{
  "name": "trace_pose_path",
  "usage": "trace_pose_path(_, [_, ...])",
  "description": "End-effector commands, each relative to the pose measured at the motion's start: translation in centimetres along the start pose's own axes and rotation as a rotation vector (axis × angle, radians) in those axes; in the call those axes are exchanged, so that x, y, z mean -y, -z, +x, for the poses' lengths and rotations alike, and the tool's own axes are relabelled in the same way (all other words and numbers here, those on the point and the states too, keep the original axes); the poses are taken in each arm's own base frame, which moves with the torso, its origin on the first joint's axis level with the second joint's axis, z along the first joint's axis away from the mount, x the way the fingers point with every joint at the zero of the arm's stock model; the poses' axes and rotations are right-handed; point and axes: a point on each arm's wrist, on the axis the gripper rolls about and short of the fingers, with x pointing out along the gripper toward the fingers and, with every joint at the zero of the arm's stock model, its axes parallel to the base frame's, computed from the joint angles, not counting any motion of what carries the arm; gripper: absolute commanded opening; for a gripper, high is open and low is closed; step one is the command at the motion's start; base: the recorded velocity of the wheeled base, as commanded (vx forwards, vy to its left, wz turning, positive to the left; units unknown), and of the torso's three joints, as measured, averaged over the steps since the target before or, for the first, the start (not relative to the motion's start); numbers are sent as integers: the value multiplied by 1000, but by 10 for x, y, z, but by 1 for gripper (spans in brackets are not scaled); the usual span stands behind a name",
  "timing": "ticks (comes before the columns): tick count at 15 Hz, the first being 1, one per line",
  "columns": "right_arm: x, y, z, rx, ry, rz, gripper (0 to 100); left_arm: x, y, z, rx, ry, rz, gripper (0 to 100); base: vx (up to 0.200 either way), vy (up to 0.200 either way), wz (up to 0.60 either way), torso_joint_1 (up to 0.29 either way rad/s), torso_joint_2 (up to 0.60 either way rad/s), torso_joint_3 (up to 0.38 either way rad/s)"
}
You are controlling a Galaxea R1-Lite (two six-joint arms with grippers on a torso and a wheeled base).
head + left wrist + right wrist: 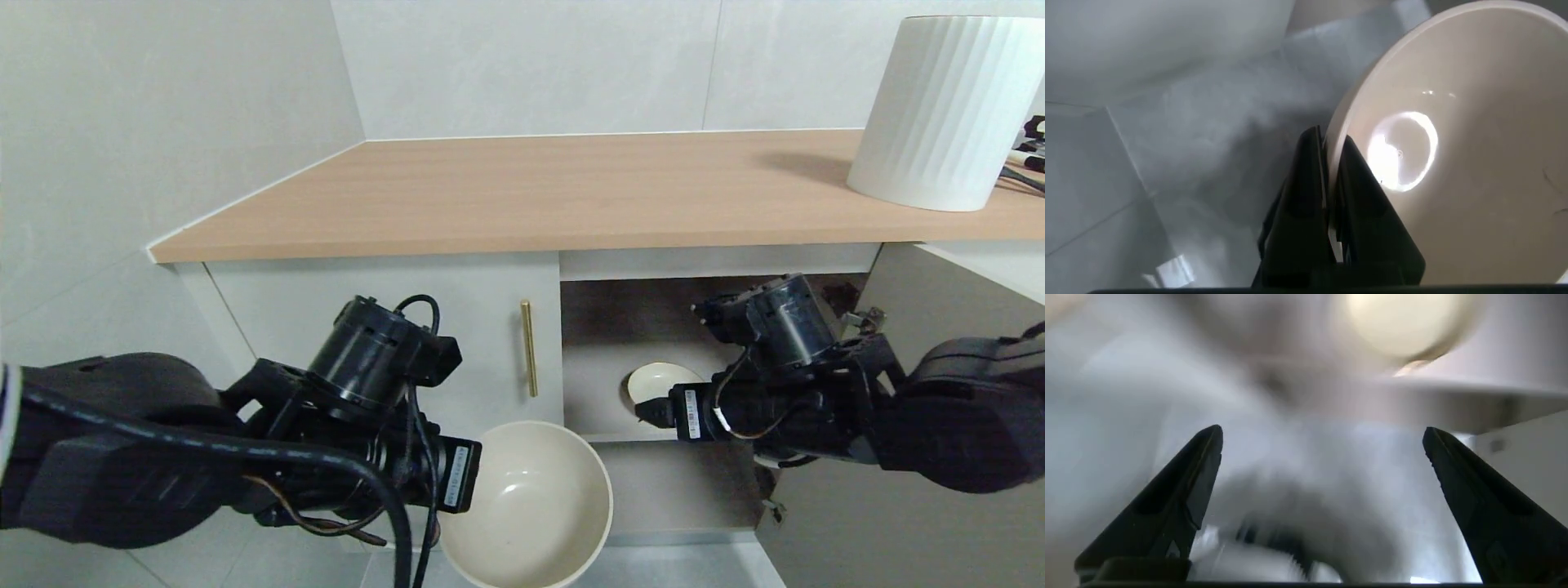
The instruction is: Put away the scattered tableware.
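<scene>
Cream bowl [531, 506] is pinched at its nine-o'clock rim by the left gripper [1328, 163]; the right gripper [1323, 482], jaws spread, hovers at three o'clock of a dish [660, 380] inside the cabinet [596, 400].

Home kitchen, wooden countertop [522, 192], tiled walls [522, 65], open cupboard [653, 359]

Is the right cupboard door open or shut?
Open. The door stands swung out, and a small bowl on the shelf inside shows.

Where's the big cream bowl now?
Head view, bottom centre: cream bowl pinched by its rim in the left gripper, below the cabinet door's gold handle.
</scene>
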Motion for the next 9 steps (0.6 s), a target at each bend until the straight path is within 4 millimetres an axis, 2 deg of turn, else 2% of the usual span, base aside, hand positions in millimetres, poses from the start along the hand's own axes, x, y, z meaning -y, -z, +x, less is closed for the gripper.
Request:
trace_pose_path(1, [-12, -3, -40, 49, -81, -23, 100, 11, 10, 32, -79, -25, 34, 0, 0, 0, 0, 0, 0, 0])
trace_pose_path(4, [-23, 8, -38, 0, -100, -63, 100, 22, 18, 56, -83, -57, 72, 0, 0, 0, 0, 0, 0, 0])
trace_pose_path(5, [-30, 19, -27, -44, -100, -87, 100, 22, 19, 60, -74, -73, 69, 0, 0, 0, 0, 0, 0, 0])
trace_pose_path(9, [-42, 36, -9, -113, -97, -128, 100, 23, 16, 57, -50, -80, 67, 0, 0, 0, 0, 0, 0, 0])
